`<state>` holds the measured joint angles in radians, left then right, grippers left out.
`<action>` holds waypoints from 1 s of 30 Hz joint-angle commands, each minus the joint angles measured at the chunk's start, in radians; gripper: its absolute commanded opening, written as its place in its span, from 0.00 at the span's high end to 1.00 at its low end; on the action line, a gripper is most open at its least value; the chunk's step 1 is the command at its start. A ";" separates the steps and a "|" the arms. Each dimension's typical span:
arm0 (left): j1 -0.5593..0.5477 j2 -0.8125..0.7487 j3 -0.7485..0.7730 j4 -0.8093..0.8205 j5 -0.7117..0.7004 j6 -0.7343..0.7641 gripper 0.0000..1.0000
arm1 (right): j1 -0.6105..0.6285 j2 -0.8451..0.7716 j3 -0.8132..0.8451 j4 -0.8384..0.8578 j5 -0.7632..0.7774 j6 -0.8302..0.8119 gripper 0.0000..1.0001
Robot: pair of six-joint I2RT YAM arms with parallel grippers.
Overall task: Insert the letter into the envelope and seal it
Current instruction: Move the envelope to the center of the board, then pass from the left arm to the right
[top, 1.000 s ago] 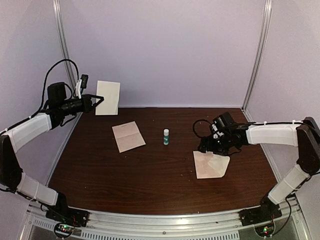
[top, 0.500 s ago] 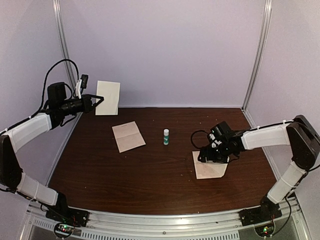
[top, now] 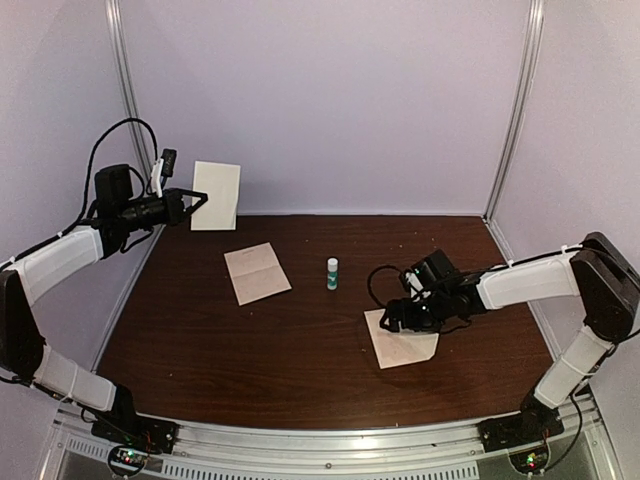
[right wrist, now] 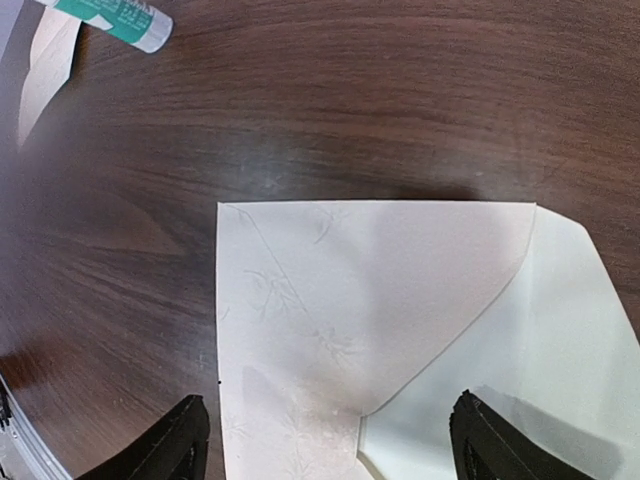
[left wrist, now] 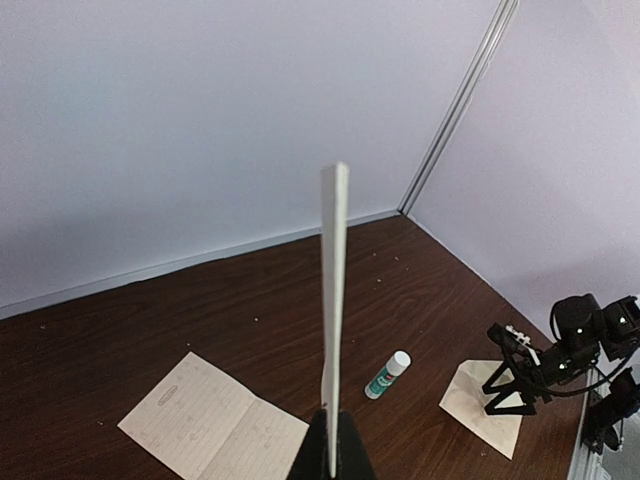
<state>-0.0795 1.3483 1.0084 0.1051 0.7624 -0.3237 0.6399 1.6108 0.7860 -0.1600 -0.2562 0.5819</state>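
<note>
Left wrist, pinched sheet (left wrist: 333,300), envelope (left wrist: 468,398), tube (left wrist: 388,374) label (illegible)

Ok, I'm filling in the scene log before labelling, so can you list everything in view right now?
envelope: one, pale beige-pink, flat on the right side of the table, under the right gripper
creased sheet: one, pale beige-pink, flat on the table, left of centre towards the back
held sheet: one, pale cream, upright in the air at the back left
glue stick: one, white with a green label, standing mid-table
table: one, dark brown wood
left gripper: one, black, shut on the held sheet
right gripper: one, black, open, low over the envelope
</note>
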 commanded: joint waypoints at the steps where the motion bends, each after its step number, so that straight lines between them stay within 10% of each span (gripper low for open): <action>1: 0.000 -0.023 0.025 0.044 0.014 -0.005 1.00 | 0.055 0.013 -0.027 0.002 -0.053 0.074 0.16; 16: 0.000 -0.025 0.023 0.052 0.025 -0.014 1.00 | 0.245 0.086 0.091 0.030 -0.065 0.205 0.17; 30: -0.080 -0.150 -0.088 0.284 -0.006 -0.202 1.00 | 0.237 -0.206 0.153 0.156 -0.040 0.106 0.05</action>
<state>-0.0998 1.2778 0.9699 0.2047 0.7784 -0.4088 0.8898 1.4937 0.8967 -0.0891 -0.3054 0.7261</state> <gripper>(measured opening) 0.005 0.928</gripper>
